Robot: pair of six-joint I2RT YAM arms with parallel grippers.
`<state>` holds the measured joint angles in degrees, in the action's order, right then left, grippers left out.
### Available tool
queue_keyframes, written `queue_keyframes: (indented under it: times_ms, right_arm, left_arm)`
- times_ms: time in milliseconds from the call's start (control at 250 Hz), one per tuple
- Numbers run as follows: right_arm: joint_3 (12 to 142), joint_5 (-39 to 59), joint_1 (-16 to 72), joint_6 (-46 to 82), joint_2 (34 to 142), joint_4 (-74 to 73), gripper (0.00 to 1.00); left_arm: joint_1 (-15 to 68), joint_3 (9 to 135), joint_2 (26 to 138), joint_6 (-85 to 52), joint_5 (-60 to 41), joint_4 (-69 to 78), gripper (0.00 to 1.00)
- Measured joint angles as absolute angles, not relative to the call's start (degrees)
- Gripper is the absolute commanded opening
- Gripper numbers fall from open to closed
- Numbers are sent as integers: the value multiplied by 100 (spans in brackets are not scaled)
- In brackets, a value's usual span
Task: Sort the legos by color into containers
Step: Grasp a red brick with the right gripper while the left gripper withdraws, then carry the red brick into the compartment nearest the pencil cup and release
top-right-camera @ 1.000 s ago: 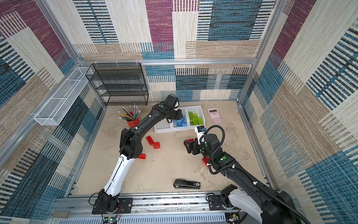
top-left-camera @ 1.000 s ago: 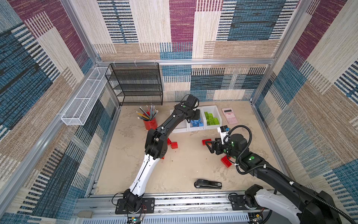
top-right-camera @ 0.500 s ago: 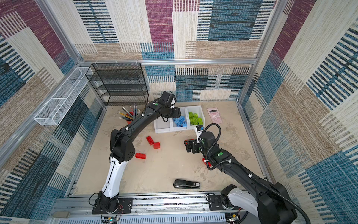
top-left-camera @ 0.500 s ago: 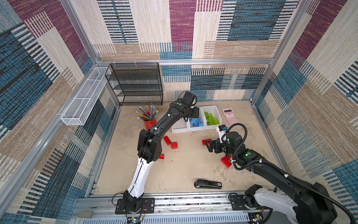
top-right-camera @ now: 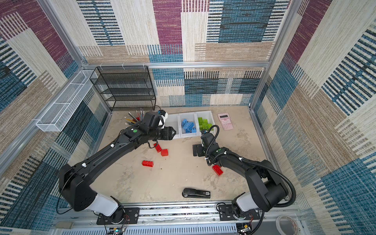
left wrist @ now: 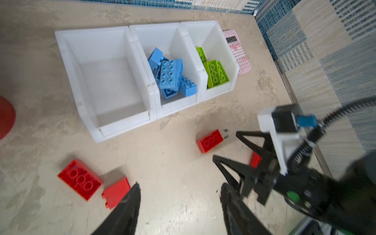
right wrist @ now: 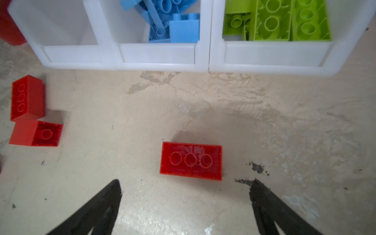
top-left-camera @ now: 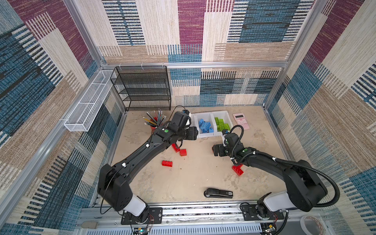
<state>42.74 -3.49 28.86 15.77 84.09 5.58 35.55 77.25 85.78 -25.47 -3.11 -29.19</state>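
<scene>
Nearest, low in a top view, a stapler (top-left-camera: 218,192) lies; red legos (top-left-camera: 167,163) scatter mid-frame on the floor. The right gripper (right wrist: 185,181) stands spread wide, just short of one red brick (right wrist: 191,160); the left gripper (left wrist: 180,184), spread too, grips nothing. Farther up, the containers (top-left-camera: 204,134) hold blue legos (top-left-camera: 205,126) and green legos (top-left-camera: 222,125).

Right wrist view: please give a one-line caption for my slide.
Open right end effector faces an underside-up red lego before white containers holding blue legos and green legos.
</scene>
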Motion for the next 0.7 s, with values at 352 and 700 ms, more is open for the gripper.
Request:
queue_keyframes:
  times_ms: [352, 700]
  right_arm:
    - [4602, -742, 3000, 1601, 9491, 408, 95]
    - [4593, -1216, 3186, 1653, 9690, 338, 67]
  left_arm:
    - [3566, 5411, 6237, -2773, 67, -2989, 64]
    - [3568, 4742, 5710, -3020, 261, -3135, 64]
